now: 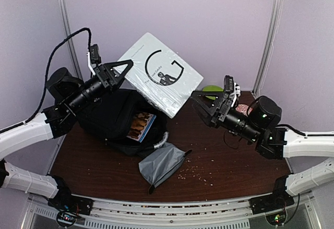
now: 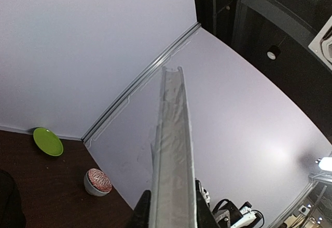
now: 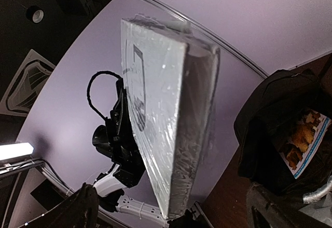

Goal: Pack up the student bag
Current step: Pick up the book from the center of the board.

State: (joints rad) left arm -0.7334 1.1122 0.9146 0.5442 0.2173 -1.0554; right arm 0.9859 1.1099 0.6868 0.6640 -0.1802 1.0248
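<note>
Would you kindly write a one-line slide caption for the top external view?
Left gripper holds a white book above the open student bag while the right gripper hovers open beside it.

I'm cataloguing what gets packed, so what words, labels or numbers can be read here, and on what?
"G": large black letter on the cover of the white book, held by the left hand.
Small print on that cover: too small to read.
Print on the booklet in the student bag: too blurred to read.
Nothing else is legible.
</note>
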